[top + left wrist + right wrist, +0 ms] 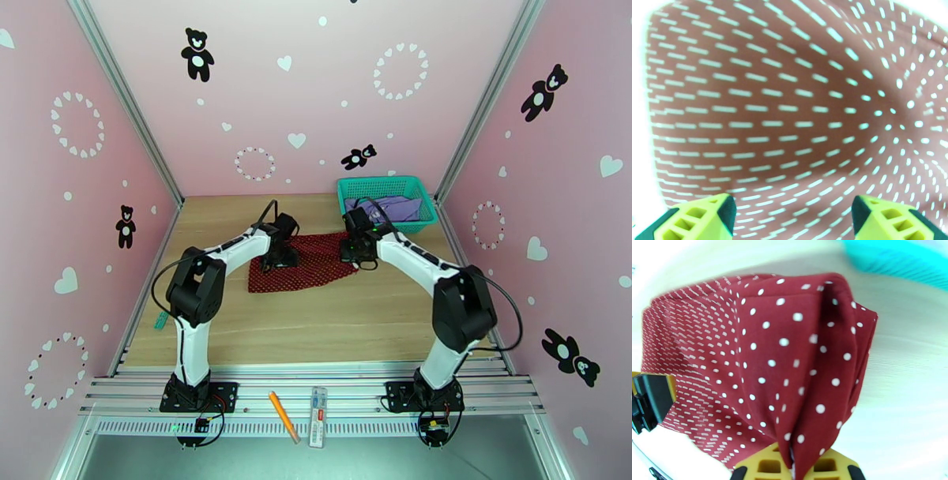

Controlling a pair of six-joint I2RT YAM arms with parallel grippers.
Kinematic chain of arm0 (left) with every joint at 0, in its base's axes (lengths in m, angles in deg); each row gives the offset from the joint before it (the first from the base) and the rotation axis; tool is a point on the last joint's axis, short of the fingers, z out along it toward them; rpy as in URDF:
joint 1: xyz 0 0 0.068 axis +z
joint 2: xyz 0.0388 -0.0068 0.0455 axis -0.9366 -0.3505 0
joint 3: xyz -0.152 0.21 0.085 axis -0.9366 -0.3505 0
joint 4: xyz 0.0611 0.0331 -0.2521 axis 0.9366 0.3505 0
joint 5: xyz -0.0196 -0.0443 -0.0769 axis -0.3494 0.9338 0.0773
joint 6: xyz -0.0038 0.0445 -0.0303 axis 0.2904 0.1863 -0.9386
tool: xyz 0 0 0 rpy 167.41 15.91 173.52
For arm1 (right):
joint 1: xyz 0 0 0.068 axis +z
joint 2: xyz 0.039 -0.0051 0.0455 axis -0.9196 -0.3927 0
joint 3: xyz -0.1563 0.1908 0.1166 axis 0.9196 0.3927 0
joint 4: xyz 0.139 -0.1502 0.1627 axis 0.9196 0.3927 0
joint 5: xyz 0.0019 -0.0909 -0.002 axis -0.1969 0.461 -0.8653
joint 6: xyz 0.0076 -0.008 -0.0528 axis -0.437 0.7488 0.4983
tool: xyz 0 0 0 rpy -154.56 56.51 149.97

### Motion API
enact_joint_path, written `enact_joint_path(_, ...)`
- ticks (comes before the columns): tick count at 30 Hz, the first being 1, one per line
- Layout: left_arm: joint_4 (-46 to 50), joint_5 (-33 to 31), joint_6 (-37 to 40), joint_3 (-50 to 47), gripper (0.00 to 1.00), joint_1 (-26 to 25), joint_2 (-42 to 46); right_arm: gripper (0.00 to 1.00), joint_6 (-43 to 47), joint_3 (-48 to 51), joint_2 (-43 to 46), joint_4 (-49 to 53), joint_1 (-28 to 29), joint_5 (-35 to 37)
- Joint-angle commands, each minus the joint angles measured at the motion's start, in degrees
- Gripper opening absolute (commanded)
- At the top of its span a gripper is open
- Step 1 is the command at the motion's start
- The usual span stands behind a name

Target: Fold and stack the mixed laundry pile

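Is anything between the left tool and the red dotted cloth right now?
Nothing visible. The left tool sits open right over the red dotted cloth, with only fabric beneath it. The right tool pinches a fold at the cloth's right edge. The teal basket stands beyond the cloth.

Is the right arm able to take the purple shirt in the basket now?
Probably not yet: the right end effector is shut on the red dotted cloth. The purple shirt lies close behind it in the open teal basket, so reach itself looks fine.

Dark red cloth (pixel 782 358) (white dots, dashes), lavender shirt (pixel 399 208), seemingly plain
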State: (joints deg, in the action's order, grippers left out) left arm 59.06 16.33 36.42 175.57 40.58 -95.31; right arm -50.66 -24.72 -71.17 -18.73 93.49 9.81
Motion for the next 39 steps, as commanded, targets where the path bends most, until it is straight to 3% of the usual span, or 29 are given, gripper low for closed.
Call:
enact_joint_path(1,0.3,2.9,0.5,-1.5,0.81,-0.5,2.3,0.0,2.1,1.2,2.4,5.1,-0.2,5.0)
enact_joint_path(8,-3.2,3.7,-0.8,-5.4,0.78,-1.5,0.8,0.0,2.3,-1.9,1.6,6.0,1.1,2.3)
enact_joint_path(16,0.0,-1.3,0.3,-5.8,0.78,-1.1,4.8,0.0,2.7,-12.6,-4.0,11.4,5.8,2.7)
enact_joint_path(25,-1.6,7.6,2.0,-1.4,0.71,-0.4,4.6,0.0,3.6,-21.2,-9.1,16.6,8.1,4.0)
enact_joint_path(39,-2.5,3.5,-1.3,-9.4,0.67,11.8,9.2,0.0,4.0,-39.4,-21.8,23.6,14.4,2.1)
